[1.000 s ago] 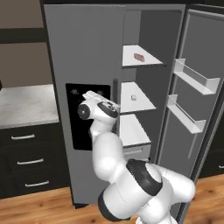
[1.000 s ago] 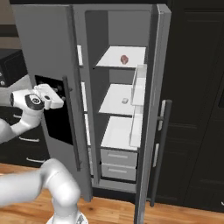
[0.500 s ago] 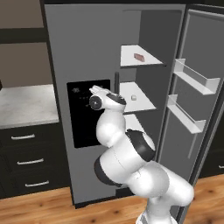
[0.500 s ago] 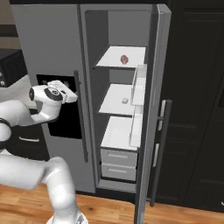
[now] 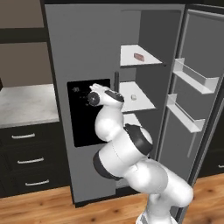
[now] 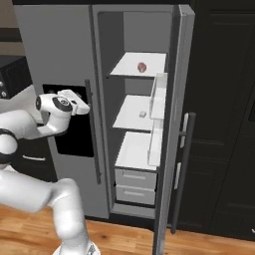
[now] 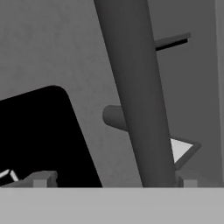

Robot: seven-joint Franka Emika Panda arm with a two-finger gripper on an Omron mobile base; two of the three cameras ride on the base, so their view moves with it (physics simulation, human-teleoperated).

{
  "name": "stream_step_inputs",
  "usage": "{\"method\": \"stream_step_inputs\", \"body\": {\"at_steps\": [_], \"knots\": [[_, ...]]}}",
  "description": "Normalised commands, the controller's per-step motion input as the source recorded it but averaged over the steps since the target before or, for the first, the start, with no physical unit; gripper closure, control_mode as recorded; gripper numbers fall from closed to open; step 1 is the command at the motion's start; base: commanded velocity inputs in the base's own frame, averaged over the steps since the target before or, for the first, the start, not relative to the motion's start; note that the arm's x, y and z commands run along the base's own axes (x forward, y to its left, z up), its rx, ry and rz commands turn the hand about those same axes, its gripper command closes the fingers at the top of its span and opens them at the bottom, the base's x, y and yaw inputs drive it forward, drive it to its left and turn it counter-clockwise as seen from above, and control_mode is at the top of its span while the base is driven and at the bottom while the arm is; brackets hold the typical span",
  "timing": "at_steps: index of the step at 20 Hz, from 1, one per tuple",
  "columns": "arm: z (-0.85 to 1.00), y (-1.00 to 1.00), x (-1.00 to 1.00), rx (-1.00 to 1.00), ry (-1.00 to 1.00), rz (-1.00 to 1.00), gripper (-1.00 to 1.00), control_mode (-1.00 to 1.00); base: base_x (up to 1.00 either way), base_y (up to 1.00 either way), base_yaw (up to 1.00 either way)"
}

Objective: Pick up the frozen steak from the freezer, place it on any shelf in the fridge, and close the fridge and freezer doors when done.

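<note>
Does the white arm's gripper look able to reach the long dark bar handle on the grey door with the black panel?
Probably yes: the gripper is right at the bar handle, which stands between its open finger tips, nothing in between.

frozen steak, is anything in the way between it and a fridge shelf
Nothing visible does: the frozen steak already lies on the top shelf of the fridge, whose door stands open. The gripper is at the handle of the shut freezer door, fingers spread.
</note>
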Motion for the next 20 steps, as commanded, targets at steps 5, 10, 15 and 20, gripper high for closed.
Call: {"method": "stream_step_inputs", "body": {"at_steps": [5,10,15,20], "knots": [[0.36,-0.09,-0.42,0.0,0.02,0.0,-1.0,-1.0,0.0,0.0,0.0],[0.48,-0.09,-0.76,0.0,-0.01,0.0,-1.0,-1.0,0.0,0.0,0.0],[0.7,0.0,-0.77,0.01,-0.02,0.03,-1.0,-1.0,0.0,0.0,0.0],[0.65,-0.08,-1.0,0.02,-0.01,0.04,-1.0,-1.0,0.0,0.0,0.0]]}}
